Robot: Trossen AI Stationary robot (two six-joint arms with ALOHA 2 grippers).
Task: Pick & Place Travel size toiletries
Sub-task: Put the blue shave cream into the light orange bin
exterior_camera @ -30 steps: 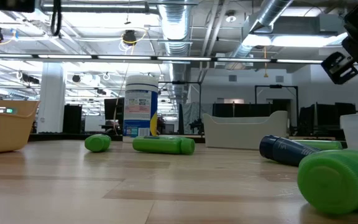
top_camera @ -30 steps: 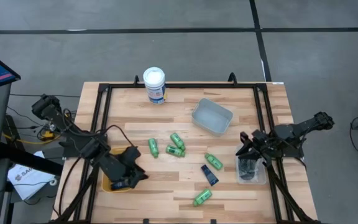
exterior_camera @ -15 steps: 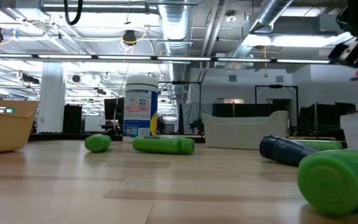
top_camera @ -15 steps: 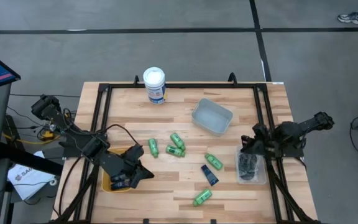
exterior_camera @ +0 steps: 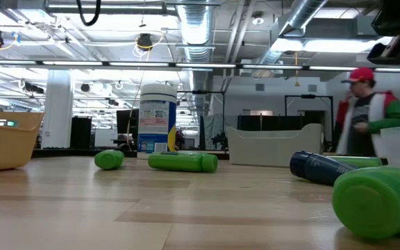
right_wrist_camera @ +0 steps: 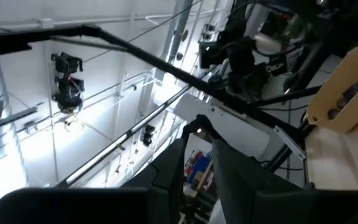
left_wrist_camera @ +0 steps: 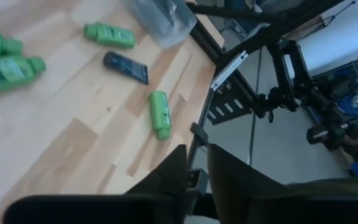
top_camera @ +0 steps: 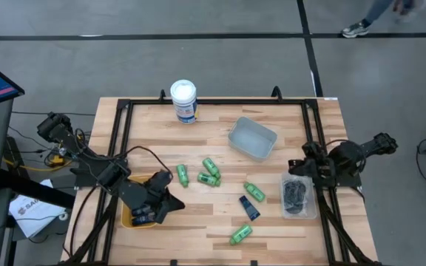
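Left gripper [top_camera: 170, 205] clenched empty beside yellow bin [top_camera: 127, 218]; right gripper [top_camera: 299, 167] likewise clenched above clear tray [top_camera: 299, 213]. Green bottles [top_camera: 208, 171] and navy tube [top_camera: 249, 207] scattered mid-table. Risk of nudging round bottles into rolling on approach.

The left hand [left_wrist_camera: 196, 177] is showing at the picture's lower edge, its two dark fingers [left_wrist_camera: 173, 171] sitting nearly together with a narrow gap between them. Beyond it, the wooden table [left_wrist_camera: 61, 137] is carrying green bottles [left_wrist_camera: 159, 114], a dark navy tube [left_wrist_camera: 125, 67] and a clear bin [left_wrist_camera: 160, 22] near the black frame rail [left_wrist_camera: 219, 74].
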